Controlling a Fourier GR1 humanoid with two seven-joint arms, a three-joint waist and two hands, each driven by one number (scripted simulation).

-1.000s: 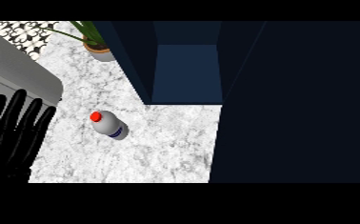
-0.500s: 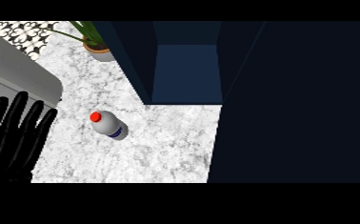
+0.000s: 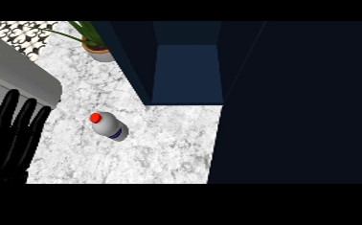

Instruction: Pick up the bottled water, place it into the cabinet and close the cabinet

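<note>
**Bottled water (image 3: 109, 126) ungrasped; left robot hand (image 3: 25, 128) open.**
The hand rests at nine o'clock, fingers straight. The bottle sits apart at its three o'clock on the counter (image 3: 163, 147). Best to grasp below the red cap, then lift toward the open cabinet (image 3: 187, 73) at one o'clock.

left hand (image 3: 16, 142) at lower-left edge of view, open w/ fingers straight, pointing up.

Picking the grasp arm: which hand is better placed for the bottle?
Probably left. The left hand, open, shows at the view's left edge, close beside the bottle on the counter. The right hand is not in view.
</note>
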